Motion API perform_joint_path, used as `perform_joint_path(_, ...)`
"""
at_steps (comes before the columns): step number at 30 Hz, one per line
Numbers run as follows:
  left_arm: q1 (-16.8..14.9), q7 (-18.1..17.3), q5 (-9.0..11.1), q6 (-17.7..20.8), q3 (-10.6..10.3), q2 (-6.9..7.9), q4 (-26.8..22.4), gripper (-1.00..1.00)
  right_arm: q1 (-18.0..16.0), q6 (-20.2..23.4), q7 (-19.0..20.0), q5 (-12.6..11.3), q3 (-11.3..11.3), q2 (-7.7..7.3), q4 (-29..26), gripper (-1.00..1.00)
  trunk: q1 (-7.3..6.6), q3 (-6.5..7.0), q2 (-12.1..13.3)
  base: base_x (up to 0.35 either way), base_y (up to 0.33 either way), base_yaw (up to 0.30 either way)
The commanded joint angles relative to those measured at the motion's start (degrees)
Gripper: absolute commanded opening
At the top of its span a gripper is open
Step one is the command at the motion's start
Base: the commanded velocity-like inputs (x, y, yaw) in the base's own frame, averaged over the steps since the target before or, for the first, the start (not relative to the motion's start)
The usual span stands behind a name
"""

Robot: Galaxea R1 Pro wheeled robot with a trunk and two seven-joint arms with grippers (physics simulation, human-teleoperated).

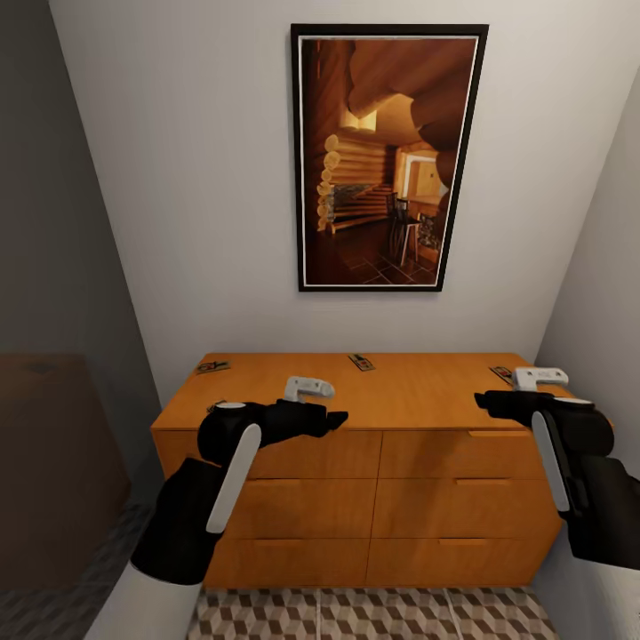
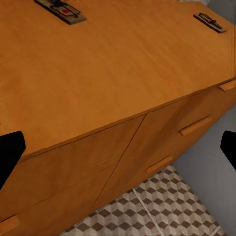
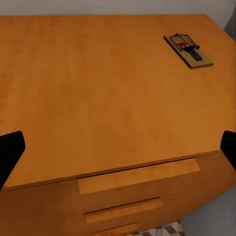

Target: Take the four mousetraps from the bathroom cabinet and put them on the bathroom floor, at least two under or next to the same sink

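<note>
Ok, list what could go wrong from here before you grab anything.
1. The mousetraps lie flat on the cabinet top; wide-open fingers could slide one rather than pinch it.
2. The trap by the right edge sits well beyond the right gripper; a nudge might knock it off.
3. The left gripper hovers near the cabinet's front edge and may bump it.
</note>
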Motion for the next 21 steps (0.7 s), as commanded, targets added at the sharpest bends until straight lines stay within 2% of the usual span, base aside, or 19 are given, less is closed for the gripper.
perform_joint_path(1,-0.3,-0.2,-0.1,0.3,0.0,-0.02,0.0,1.0,-0.2,0.3,0.1,0.1,0.0,-0.01,0.0,1.0,0.0,-0.07,0.0,0.0,0.0,0.0)
perform_joint_path(21,-7.1,3.8,-0.8,0.3,0.4,-0.02,0.7,1.0,-1.7,0.3,0.0,-0.1,0.2,0.25,0.1,1.0,0.0,-0.07,0.0,0.0,0.0,0.0)
